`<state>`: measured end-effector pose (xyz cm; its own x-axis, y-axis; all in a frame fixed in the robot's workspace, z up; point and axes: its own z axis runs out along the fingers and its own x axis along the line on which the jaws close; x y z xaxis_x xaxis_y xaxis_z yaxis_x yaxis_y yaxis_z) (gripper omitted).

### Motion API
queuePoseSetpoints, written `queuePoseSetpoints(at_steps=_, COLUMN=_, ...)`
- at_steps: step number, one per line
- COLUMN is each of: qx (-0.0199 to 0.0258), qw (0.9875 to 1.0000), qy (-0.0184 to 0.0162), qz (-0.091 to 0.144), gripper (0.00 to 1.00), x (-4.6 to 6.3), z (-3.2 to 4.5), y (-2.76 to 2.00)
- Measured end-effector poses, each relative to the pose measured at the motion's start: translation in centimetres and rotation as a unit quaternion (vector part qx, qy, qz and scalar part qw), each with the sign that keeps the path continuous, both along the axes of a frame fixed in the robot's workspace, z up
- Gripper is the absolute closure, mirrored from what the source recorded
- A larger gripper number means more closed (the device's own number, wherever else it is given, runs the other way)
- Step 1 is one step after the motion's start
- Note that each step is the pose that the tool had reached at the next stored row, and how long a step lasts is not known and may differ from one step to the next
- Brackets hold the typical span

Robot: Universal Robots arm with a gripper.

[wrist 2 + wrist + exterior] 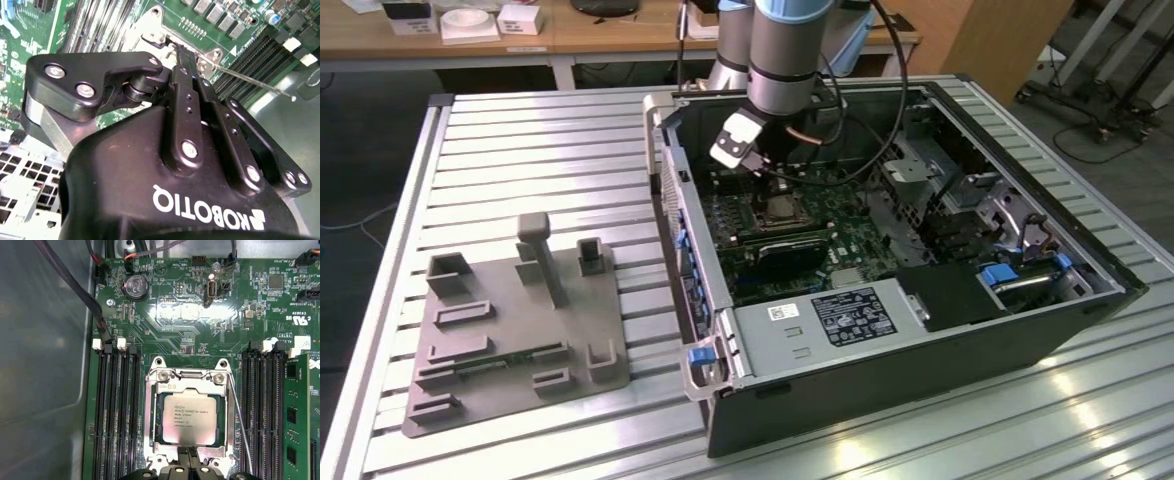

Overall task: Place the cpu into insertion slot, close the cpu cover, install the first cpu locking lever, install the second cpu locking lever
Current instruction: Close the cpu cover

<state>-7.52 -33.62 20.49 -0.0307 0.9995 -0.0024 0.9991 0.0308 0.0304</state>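
In the first wrist view the cpu [190, 417], a silver-grey square chip, lies flat in the insertion slot [156, 371] on the green board. The cpu cover [186, 384], a thin silver frame, lies down around the chip. A thin wire locking lever [239, 425] runs along one side of the socket and angles away from it. It also shows as a raised wire [255, 82] in the second wrist view. My gripper [188, 456] is shut with nothing between its fingers, its tips [179, 50] at the socket's edge. In the exterior view the gripper [767, 175] hangs just above the socket [783, 207].
Long black memory slots [117, 410] flank the socket on both sides. The open computer case [1067, 250] walls the board in, with a grey labelled box [834, 320] at its front. A grey fixture plate [507, 330] lies on the slatted table at the exterior view's left.
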Motion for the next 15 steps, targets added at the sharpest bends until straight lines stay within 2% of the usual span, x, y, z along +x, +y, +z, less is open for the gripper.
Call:
queuePoseSetpoints(at_steps=4, qx=0.0000, qw=1.0000, qy=-0.0039, qz=0.000, gripper=0.89, x=0.0, z=0.65, y=0.00)
queuePoseSetpoints(at_steps=10, qx=0.0000, qw=1.0000, qy=-0.0042, qz=0.000, gripper=0.89, x=0.7, z=0.82, y=0.00)
queuePoseSetpoints(at_steps=15, qx=0.0000, qw=1.0000, qy=-0.0042, qz=0.000, gripper=0.89, x=2.2, z=0.82, y=0.00)
